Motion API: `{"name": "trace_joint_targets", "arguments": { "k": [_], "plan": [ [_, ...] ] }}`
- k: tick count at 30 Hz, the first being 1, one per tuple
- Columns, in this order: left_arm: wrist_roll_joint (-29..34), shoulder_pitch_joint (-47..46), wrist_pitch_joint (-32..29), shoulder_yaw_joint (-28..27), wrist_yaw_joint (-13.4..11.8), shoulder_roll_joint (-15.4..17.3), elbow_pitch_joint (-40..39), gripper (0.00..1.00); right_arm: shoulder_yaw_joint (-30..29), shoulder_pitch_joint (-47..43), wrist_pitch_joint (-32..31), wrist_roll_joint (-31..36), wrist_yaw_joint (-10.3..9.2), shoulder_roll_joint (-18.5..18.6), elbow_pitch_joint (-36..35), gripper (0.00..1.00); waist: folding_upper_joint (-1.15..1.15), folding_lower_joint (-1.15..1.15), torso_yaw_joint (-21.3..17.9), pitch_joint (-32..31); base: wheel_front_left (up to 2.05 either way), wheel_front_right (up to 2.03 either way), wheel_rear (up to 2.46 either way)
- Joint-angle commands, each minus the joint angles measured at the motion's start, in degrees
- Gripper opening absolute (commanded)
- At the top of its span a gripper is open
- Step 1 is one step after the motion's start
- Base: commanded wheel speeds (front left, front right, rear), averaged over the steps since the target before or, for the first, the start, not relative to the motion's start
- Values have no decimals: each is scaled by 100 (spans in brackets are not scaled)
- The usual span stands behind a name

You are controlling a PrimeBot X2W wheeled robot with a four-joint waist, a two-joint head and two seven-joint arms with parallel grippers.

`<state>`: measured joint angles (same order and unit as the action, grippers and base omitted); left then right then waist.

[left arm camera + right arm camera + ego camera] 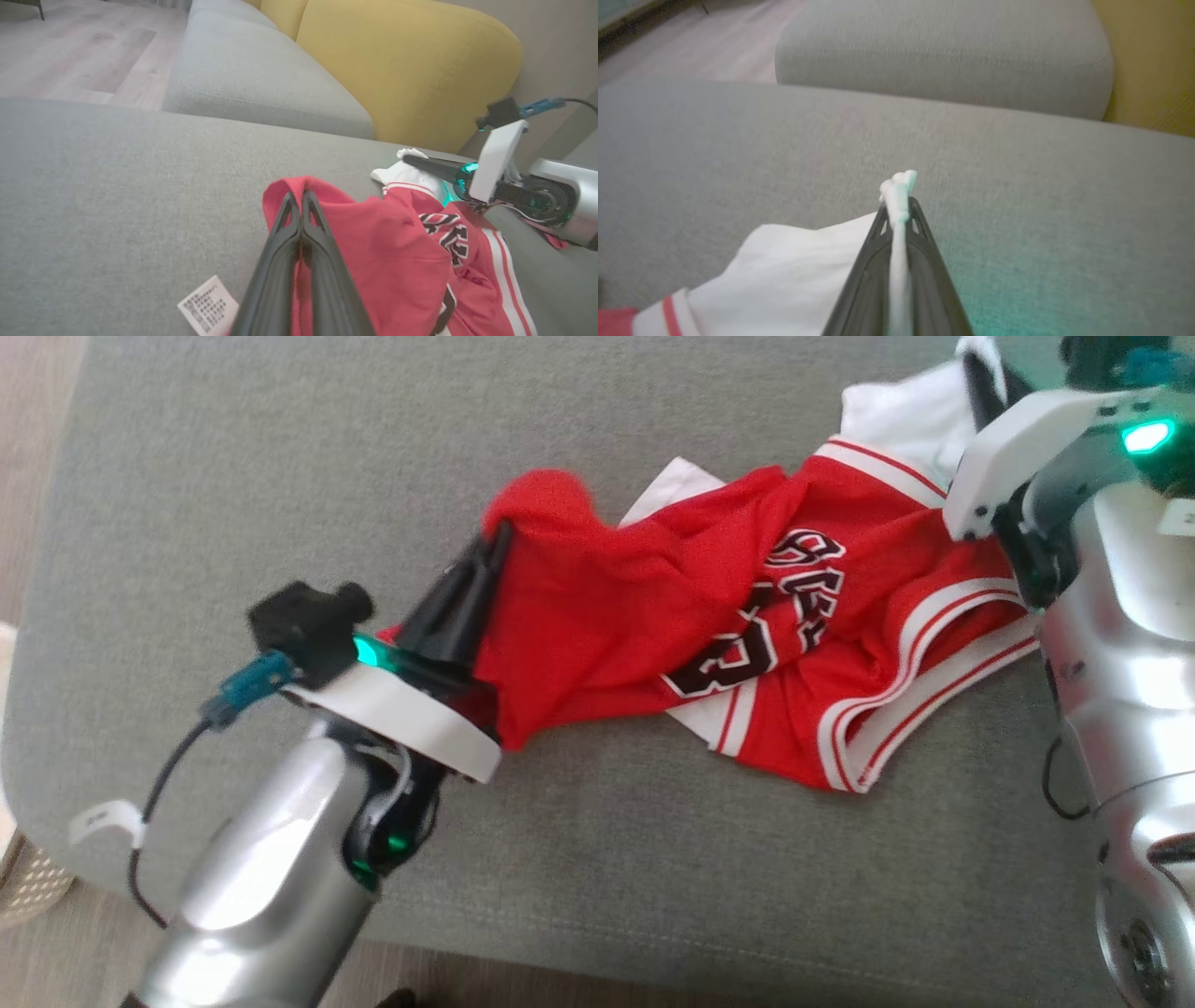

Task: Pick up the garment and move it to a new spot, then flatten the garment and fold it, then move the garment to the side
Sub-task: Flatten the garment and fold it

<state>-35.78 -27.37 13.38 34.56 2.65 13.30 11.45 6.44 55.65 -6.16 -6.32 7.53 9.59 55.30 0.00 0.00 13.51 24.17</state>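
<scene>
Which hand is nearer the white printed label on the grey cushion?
Left. The left hand, shut on the red jersey, is right beside the label; the right hand pinches the jersey's white end, farther off.

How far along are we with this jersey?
Done: both grips look made. The left gripper is shut on red cloth of the jersey, and the right gripper is shut on its white part. In hand: the pick-up, with the jersey crumpled on the grey cushion. Left: moving, flattening, folding, setting aside.
</scene>
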Motion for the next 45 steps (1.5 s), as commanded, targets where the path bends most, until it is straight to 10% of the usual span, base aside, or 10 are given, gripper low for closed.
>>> {"name": "trace_joint_targets", "arguments": {
  "k": [1,15,30,45],
  "plan": [
    [88,-133,81,-339,-86,210,-192,0,76,18,274,-117,-4,-138,-352,0,0,0,-123,-125,0,0,0],
    [283,-79,125,-1239,-656,789,-1040,0,214,-779,949,-1312,-4,172,-2852,0,0,0,-762,-959,0,0,0],
    [189,-561,-1008,-1699,-971,1602,-2590,0,-752,-1568,-649,-1370,-4,251,-7003,0,0,0,-1016,-1715,0,0,0],
    [-22,-1627,-1493,-1510,-635,1538,-1865,0,-1044,-1148,-1125,-1450,-4,110,-6693,0,0,0,-1026,-1447,0,0,0]
  ]
}}
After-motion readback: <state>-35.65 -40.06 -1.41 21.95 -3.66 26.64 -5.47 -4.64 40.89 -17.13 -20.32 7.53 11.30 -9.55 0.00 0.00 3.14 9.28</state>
